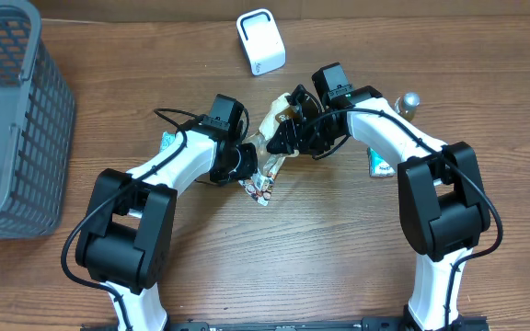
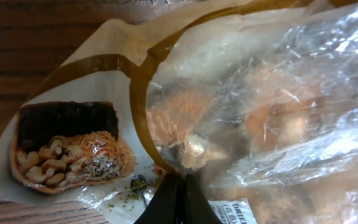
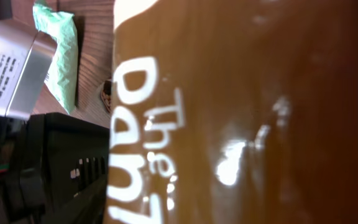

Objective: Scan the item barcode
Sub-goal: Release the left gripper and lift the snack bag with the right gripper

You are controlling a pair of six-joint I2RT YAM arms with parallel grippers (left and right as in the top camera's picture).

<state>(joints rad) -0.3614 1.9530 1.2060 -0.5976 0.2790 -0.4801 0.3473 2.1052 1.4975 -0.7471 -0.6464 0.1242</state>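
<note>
Left hand [image 1: 249,171] is pinched shut on the near edge of the snack pouch [image 1: 263,187], over the tabletop [image 1: 339,267] centre. Right hand [image 1: 293,129] is at its far end, about half open. Pouch judged light, crinkly, slippery, crushable; grip seams.

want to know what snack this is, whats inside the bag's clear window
Through the bag's clear window, pale orange-brown lumps show, blurred by glare and creases; what they are cannot be told. The bag's printed, opaque parts hide the rest of its contents.
</note>
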